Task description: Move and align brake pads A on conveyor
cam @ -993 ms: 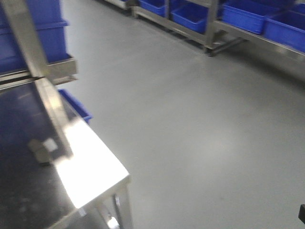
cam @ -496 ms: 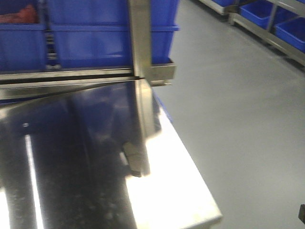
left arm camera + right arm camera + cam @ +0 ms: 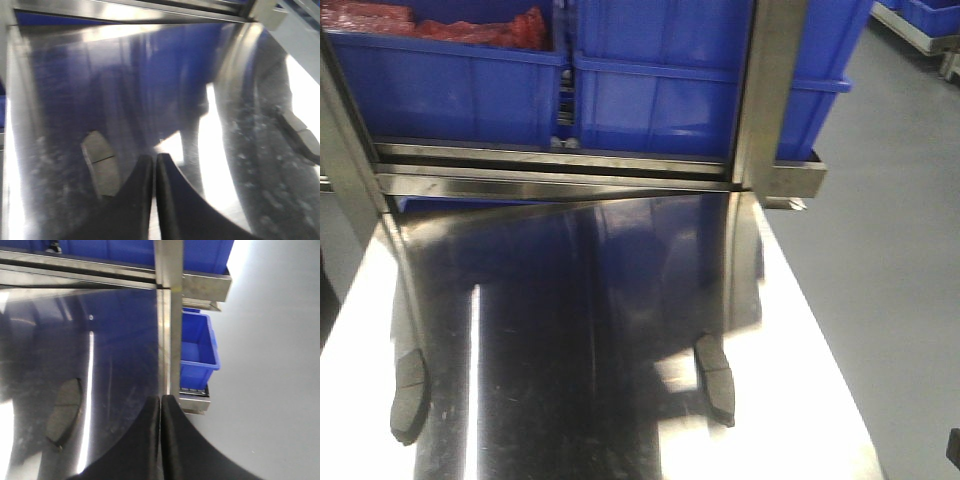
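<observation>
From the front: looking down on two brake pads A [image 3: 715, 378] lying well apart on the shiny bench [image 3: 570, 330], conveyor not showing. From the left wrist: hovering with left end effector [image 3: 153, 162] clenched, empty, just beside a pad [image 3: 100, 167]; opening first, then straddling its narrow width, probably serving best. From the right wrist: holding right end effector [image 3: 160, 405] clenched, empty, near another pad [image 3: 64, 410].

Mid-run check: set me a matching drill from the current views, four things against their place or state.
Things:
1. right brake pad
2. right blue bin
3. red material
4. left end effector

Places or states:
a. shut, holding nothing
b. lying on the steel table
c. on the rack behind the table
d. inside the left blue bin

Pairs: 1-b, 2-c, 3-d, 4-a.
</observation>
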